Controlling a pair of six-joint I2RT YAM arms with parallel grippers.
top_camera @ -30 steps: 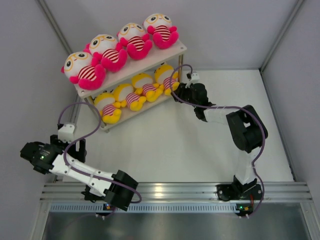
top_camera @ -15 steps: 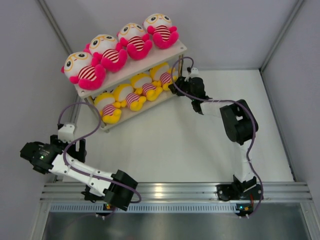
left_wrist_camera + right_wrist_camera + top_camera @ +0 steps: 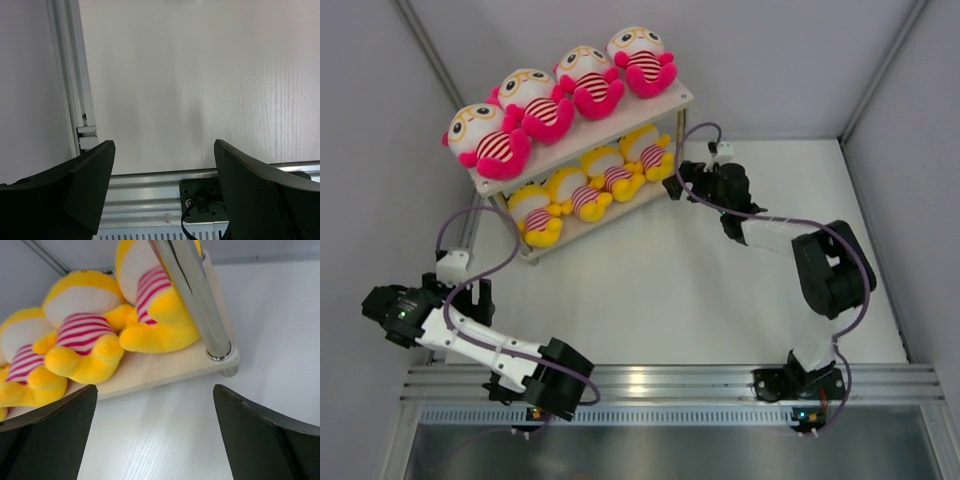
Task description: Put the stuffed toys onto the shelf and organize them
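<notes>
**Top external.** I find the shelf at the far left of the table, set at an angle, its left end close to the left wall. Four pink-limbed stuffed toys sit in a row on the upper board. Four yellow-limbed stuffed toys fill the lower board from end to end. The right fingers hang just beside the shelf's right end, apart from it. The left fingers are near the left wall, well apart from the shelf. I see broad bare table in front of the shelf and to its right.

**Left wrist.** The left fingers are spread wide with nothing between them. Beyond them I see bare table, an aluminium rail along the near edge and a frame post against the wall on the left.

**Right wrist.** The right fingers are spread wide and grasp nothing. Ahead is the lower board's corner, with a metal leg rising from it. The end yellow toy sits just beside that leg, and two more show to its left. Their feet come near the board's front edge. A strip of bare table lies between the fingertips and the board.
</notes>
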